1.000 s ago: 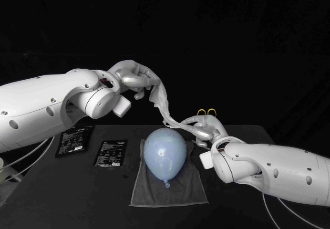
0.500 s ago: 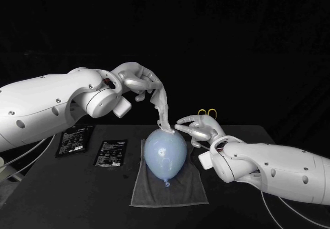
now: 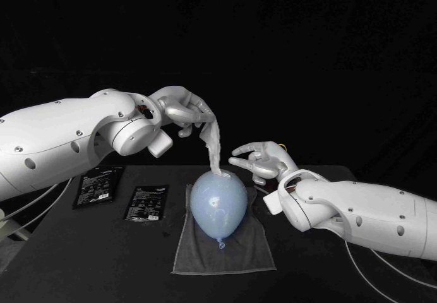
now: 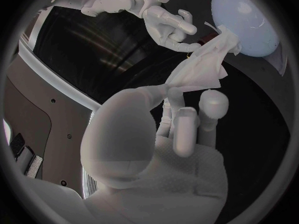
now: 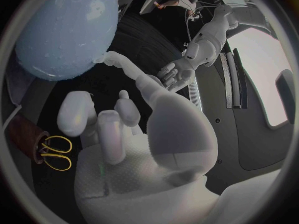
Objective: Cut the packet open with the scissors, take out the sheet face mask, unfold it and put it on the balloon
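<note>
Holding the sheet mask point(image 3: 212, 142) up over the balloon point(image 3: 218, 201): left hand point(image 3: 185, 111) is raised above the surface point(image 3: 82, 259), thumb and fingers point(image 3: 199, 112) pinching the mask's top end. Mask hangs straight down as a narrow crumpled strip, not spread out. Lower tip reaches the balloon's far end; touching or just above it, cannot tell. Left wrist view agrees: fingers point(image 4: 211, 104) closed on the bunched top of the mask point(image 4: 202, 67), balloon point(image 4: 246, 20) beyond it.

Right hand point(image 3: 259, 161) sits just beside the mask's lower end, at the far right side of the balloon, apart from both. Its fingers are spread and slightly curled, nothing in them. Right wrist view shows the same: fingers point(image 5: 77, 114) apart, palm empty, balloon point(image 5: 65, 30) close ahead.

Balloon is pale blue, lying lengthwise on a grey towel point(image 3: 232, 255) mid-surface, knot end toward the robot.

Two black packets lie flat left of the towel: one packet point(image 3: 98, 186) further out, the other point(image 3: 148, 202) nearer the towel, not touching each other or the towel.

Scissors point(image 5: 53, 152): yellow handles at the end of a dark brown holder point(image 5: 25, 130), behind the right hand. Blades hidden.
</note>
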Robot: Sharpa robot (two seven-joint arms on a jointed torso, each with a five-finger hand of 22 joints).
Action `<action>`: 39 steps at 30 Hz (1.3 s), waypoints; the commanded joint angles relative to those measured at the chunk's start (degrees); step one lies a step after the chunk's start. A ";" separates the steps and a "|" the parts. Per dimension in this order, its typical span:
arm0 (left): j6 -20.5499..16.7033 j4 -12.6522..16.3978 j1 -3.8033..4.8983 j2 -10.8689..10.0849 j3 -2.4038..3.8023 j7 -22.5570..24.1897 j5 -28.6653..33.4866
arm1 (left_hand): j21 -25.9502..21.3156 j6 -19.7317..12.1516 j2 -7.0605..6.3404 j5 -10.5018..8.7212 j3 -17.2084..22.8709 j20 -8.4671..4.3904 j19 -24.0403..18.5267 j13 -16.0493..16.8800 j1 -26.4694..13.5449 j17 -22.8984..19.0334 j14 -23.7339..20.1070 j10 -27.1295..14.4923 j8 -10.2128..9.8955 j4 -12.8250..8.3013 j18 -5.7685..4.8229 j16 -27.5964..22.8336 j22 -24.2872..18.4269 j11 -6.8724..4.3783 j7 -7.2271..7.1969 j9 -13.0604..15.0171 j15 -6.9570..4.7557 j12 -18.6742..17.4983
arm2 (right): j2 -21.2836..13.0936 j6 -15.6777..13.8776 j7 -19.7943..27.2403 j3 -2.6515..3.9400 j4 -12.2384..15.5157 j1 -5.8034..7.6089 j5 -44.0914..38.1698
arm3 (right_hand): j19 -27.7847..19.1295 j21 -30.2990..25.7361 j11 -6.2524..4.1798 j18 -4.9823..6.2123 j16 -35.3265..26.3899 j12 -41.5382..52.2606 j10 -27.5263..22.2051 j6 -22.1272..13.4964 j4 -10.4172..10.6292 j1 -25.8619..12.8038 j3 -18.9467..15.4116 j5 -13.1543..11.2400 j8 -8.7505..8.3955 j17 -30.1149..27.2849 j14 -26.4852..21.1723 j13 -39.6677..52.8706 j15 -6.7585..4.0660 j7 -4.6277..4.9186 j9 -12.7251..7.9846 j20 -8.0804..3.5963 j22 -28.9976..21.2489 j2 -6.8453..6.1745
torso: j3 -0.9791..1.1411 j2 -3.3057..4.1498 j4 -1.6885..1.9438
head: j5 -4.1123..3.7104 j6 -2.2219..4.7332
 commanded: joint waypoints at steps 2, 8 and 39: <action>1.76 -0.13 0.11 0.32 0.05 -0.10 -0.25 | 0.10 0.40 0.45 0.20 0.03 -0.15 -0.21 -0.02 0.07 2.70 2.14 0.63 0.23 -0.51 -0.57 0.30 0.01 -0.42 0.03 2.61 -0.49 -0.05 | 1.16 0.79 3.05 0.21 -1.23 1.58 -4.09 | 2.36 4.65 -0.54 -0.92 1.22 4.63 4.59 1.94 0.10 0.44 -0.41 0.22 0.24 11.15 4.52 3.98 -0.55 -0.50 -0.38 -0.39 9.09 1.10 | -0.05 0.07 0.06 | -0.20 0.13; 1.78 -0.28 0.11 0.58 0.05 -0.12 -0.25 | 0.09 0.39 0.46 0.20 0.02 -0.15 -0.22 0.04 0.02 2.66 2.12 0.67 0.23 -0.53 -0.57 0.29 0.00 -0.42 0.03 2.61 -0.49 -0.03 | 2.75 2.10 2.41 0.28 -2.69 2.57 -5.52 | 4.29 8.84 -1.16 -1.71 2.27 8.65 8.49 4.20 0.66 0.17 -0.93 0.21 -0.31 14.35 5.73 7.72 -1.13 -1.20 -1.11 -0.97 10.29 1.64 | -0.07 0.17 0.09 | -0.22 0.24; 1.72 -1.18 0.09 1.25 0.02 -0.36 -0.28 | 0.11 0.39 0.58 0.20 0.05 -0.15 -0.20 0.29 -0.17 2.54 2.08 0.85 0.26 -0.78 -0.59 0.26 0.08 -0.43 0.01 2.63 -0.49 0.04 | 3.80 2.76 0.88 0.30 -2.40 2.81 -6.49 | 4.46 9.26 -1.86 -1.75 2.37 9.24 8.99 6.98 1.30 0.22 -2.32 0.22 -0.39 14.69 5.85 8.17 -1.70 -2.05 -1.64 -1.45 10.36 1.71 | -0.02 0.28 0.01 | -0.05 0.18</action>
